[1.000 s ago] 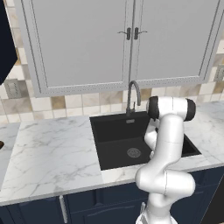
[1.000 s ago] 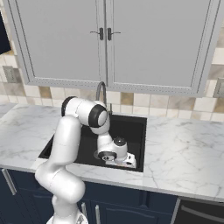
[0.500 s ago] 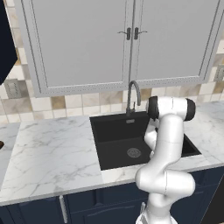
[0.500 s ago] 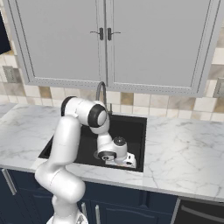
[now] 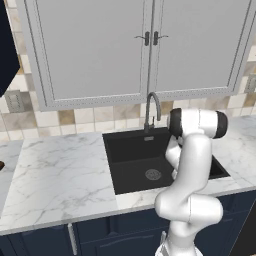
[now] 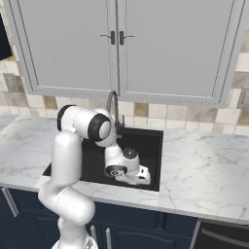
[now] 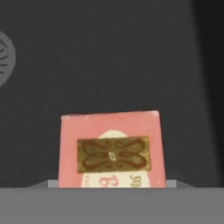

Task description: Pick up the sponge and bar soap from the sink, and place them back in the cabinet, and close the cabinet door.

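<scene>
One bar soap (image 7: 112,151) between the fingers, low in the sink (image 7: 131,52).

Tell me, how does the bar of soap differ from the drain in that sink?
The soap is a pink rectangle, while the drain is grey and round. The soap carries a brown ornamental label with some lettering below it; the drain shows only dark radial slots. What they share: both are down in the black sink, apart from each other.
</scene>
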{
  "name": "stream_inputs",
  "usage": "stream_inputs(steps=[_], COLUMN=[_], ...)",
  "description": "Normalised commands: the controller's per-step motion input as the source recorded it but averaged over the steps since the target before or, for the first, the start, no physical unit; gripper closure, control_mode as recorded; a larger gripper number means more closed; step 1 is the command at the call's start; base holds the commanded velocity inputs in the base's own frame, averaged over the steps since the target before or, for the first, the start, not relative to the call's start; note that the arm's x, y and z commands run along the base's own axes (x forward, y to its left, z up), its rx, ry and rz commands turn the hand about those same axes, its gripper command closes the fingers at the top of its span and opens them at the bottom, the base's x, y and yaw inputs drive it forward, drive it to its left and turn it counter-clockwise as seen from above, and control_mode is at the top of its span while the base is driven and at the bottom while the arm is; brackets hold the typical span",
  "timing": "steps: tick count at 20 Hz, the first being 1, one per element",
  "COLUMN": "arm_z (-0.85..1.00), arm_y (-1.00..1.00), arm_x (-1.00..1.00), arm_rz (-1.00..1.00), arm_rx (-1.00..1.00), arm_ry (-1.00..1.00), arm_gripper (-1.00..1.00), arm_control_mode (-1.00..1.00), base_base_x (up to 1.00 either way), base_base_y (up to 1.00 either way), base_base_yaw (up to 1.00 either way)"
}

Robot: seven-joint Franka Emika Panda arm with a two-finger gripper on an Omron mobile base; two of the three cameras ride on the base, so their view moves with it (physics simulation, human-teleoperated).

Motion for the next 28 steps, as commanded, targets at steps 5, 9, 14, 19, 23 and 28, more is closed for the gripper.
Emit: stream_inputs(steps=[5,9,14,19,23,28], arm_z=[0.58,0.56,0.53,0.52,0.52,0.56], arm_y=[0.0,0.0,0.0,0.0,0.0,0.0], arm_x=[0.0,0.03,0.07,0.12,0.19,0.26], arm_rz=[0.0,0.0,0.0,0.0,0.0,0.0], arm_rx=[0.0,0.0,0.0,0.0,0.0,0.0], arm_ry=[-0.01,0.0,0.0,0.0,0.0,0.0], arm_gripper=[1.0,1.0,1.0,1.0,1.0,1.0], arm_control_mode=[-1.0,-1.0,-1.0,-1.0,-1.0,-1.0], base_base_x=[0.0,0.0,0.0,0.0,0.0,0.0], base_base_y=[0.0,0.0,0.0,0.0,0.0,0.0], base_base_yaw=[0.0,0.0,0.0,0.0,0.0,0.0])
